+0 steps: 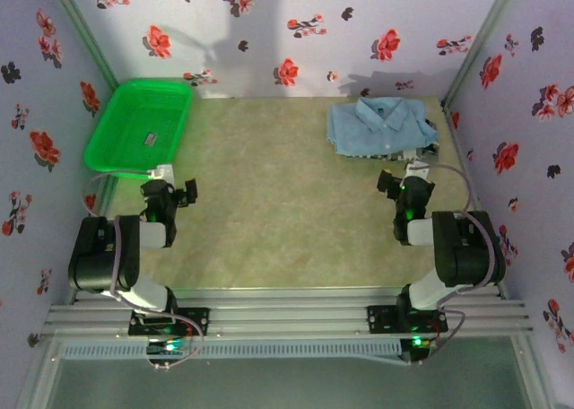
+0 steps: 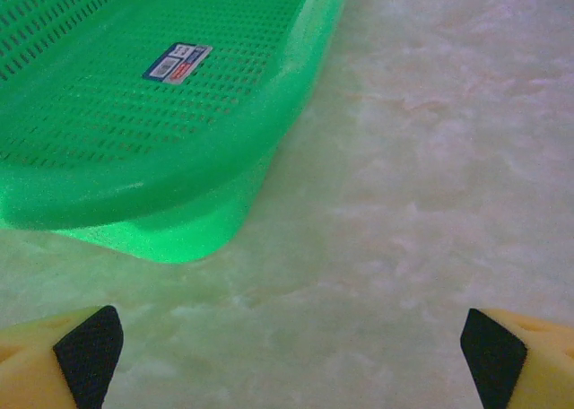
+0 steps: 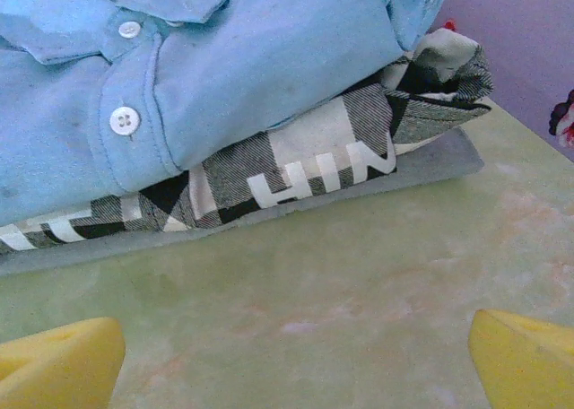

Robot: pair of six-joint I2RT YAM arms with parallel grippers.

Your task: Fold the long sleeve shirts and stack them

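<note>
Fingers [image 3: 63,360]: stood wide on left gripper [image 2: 287,355] and right gripper [image 3: 296,364], empty | Found light-blue button-up cloth shirt [image 3: 224,59] folded atop black-and-white checked shirt [image 3: 296,167], far right | Judged light, limp, pinchable at folded edge

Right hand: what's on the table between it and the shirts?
Just bare table, seen in the right wrist view, from the right hand up to the grey layer under the shirts.
</note>
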